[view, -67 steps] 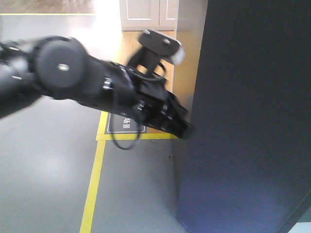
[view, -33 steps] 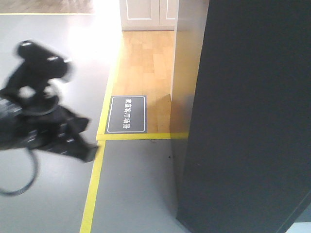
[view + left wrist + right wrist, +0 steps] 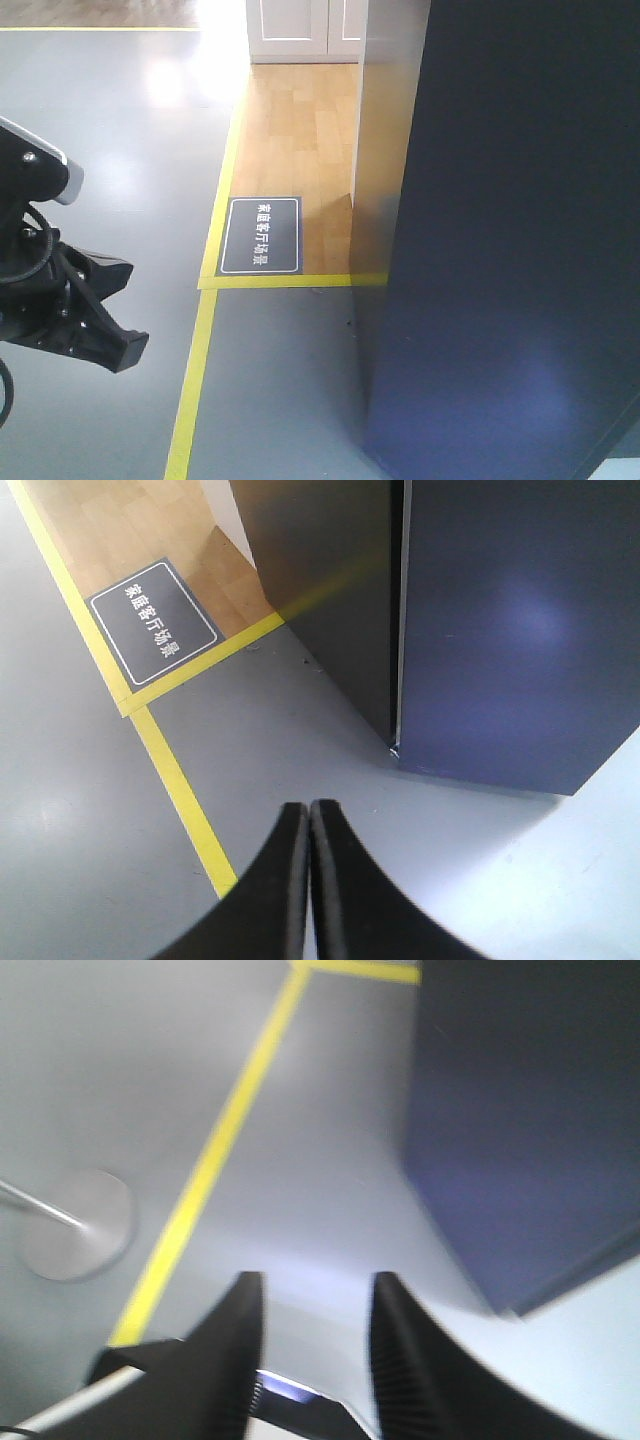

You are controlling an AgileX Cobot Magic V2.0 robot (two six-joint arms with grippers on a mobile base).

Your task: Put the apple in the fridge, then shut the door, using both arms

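With the door point(image 3: 520, 630) looking flush against the fridge point(image 3: 320, 590) and no apple in sight, presumably inside, I judge the task done: my left gripper point(image 3: 308, 825) pinched together, my right gripper point(image 3: 312, 1335) parted, both empty.

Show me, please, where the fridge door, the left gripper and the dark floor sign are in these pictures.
fridge door point(image 3: 510, 630), left wrist view, on its dark outer face.
left gripper point(image 3: 308, 825), left wrist view, at the seam between its shut fingertips.
dark floor sign point(image 3: 260, 235), front view, on the white lettering at its middle.
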